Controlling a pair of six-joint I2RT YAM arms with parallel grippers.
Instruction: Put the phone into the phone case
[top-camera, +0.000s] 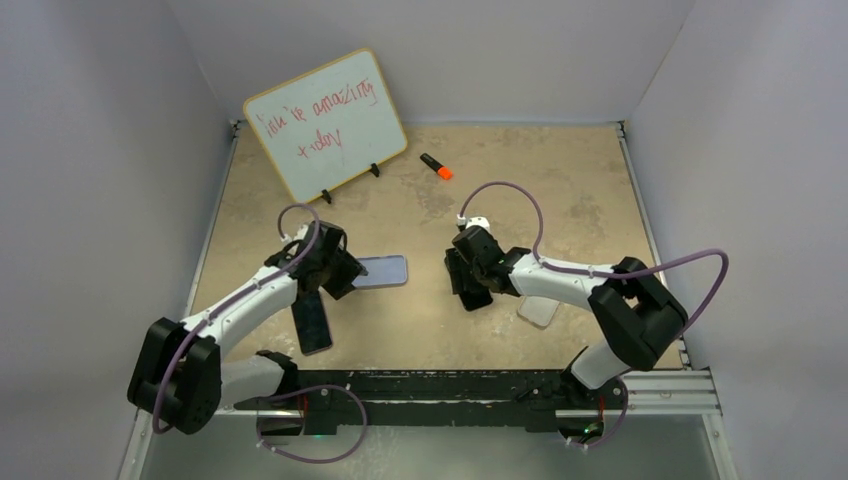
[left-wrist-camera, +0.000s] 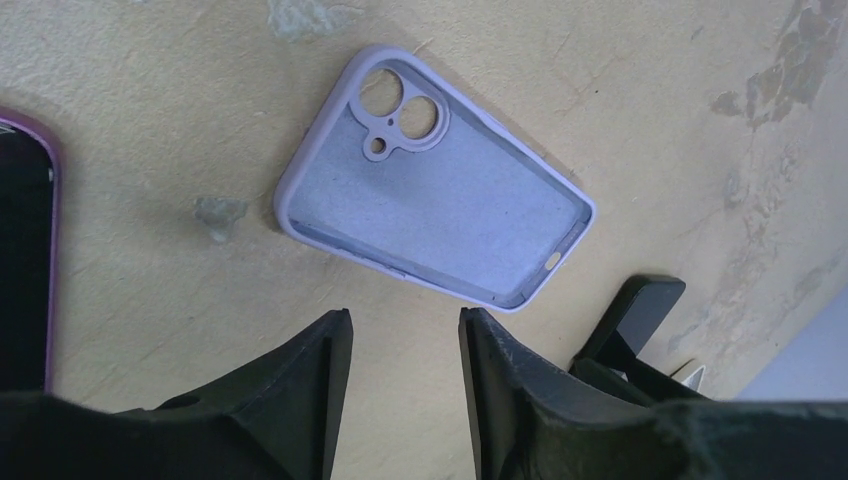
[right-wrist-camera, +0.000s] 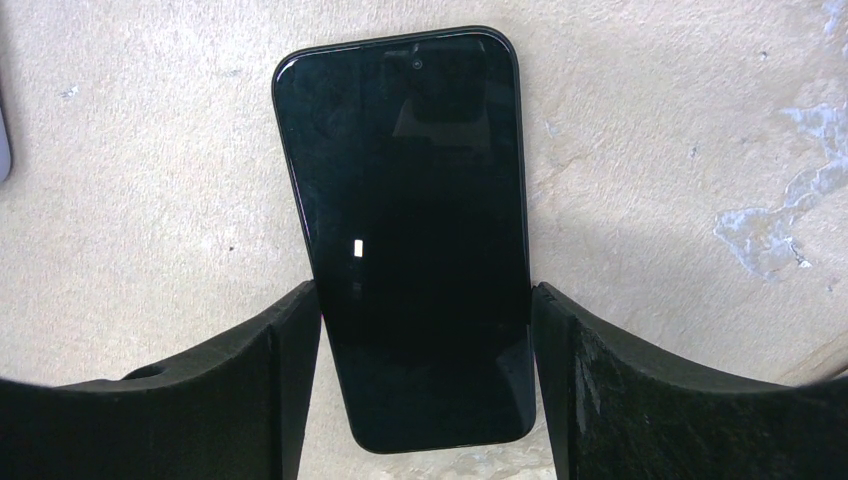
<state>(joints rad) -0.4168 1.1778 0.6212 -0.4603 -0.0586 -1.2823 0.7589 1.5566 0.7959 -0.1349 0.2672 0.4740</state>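
Note:
The lavender phone case (left-wrist-camera: 440, 190) lies open side up on the table, just ahead of my left gripper (left-wrist-camera: 405, 320), which is open and empty. In the top view the case (top-camera: 385, 270) lies right of the left gripper (top-camera: 340, 268). A bare black phone (right-wrist-camera: 410, 180) lies screen up between the fingers of my right gripper (right-wrist-camera: 425, 295). Both fingertips press against its long sides near its lower half. In the top view the right gripper (top-camera: 470, 285) stands over this phone at the table's middle, right of the case.
A second phone in a pink case (top-camera: 313, 322) lies near the left arm and shows at the left edge of the left wrist view (left-wrist-camera: 22, 260). A clear case (top-camera: 540, 310) lies under the right arm. A whiteboard (top-camera: 325, 122) and an orange marker (top-camera: 436, 166) stand at the back.

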